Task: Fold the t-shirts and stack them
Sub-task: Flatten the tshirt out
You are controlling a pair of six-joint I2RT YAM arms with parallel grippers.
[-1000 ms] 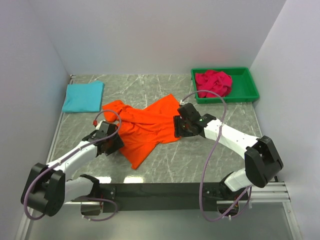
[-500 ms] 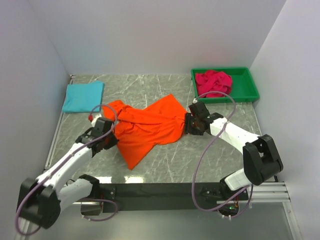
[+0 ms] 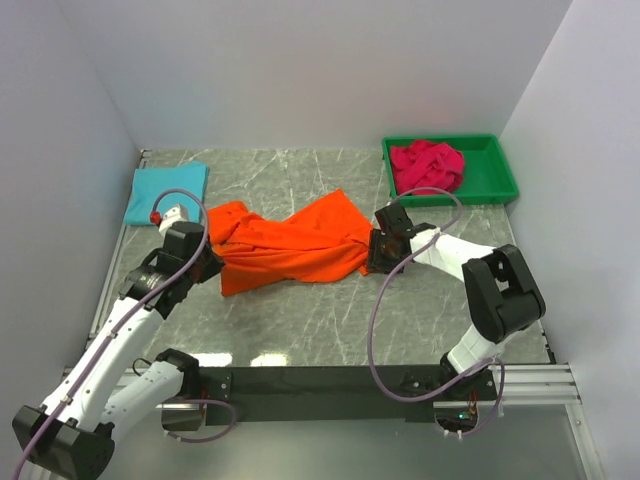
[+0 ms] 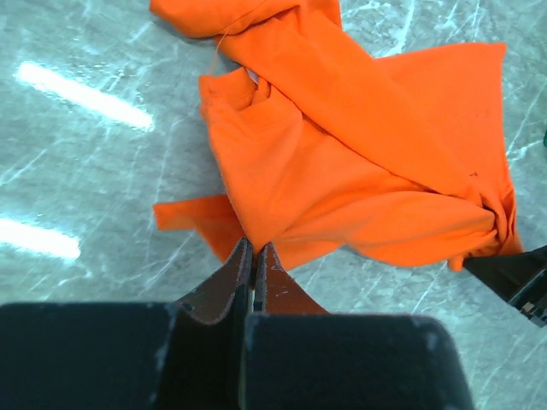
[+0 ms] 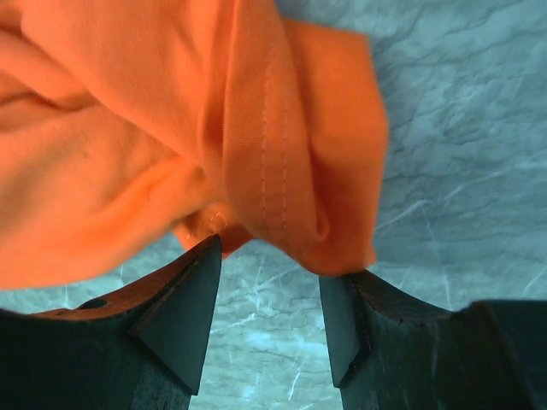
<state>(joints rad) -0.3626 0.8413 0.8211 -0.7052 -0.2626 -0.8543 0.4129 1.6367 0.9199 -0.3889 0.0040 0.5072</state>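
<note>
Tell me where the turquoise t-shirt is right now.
Top view: the turquoise t-shirt lies folded at the far-left corner of the table, just left of the orange t-shirt.

**Three shirts, one bin, two arms**

Three t-shirts in all: one orange t-shirt [image 3: 295, 248]; one turquoise t-shirt [image 3: 167, 193]; one crimson-pink t-shirt [image 3: 427, 165]; one green bin [image 3: 487, 166]; one marbled table [image 3: 330, 320]; two white-and-black arms, the left arm [image 3: 125, 325] and the right arm [image 3: 455, 258]; two grippers, the left gripper [image 4: 254, 256] and the right gripper [image 5: 269, 265], each with two fingers, four in total; two purplish cables, the left cable [image 3: 180, 191] and the right cable [image 3: 370, 330], one per arm.
</note>
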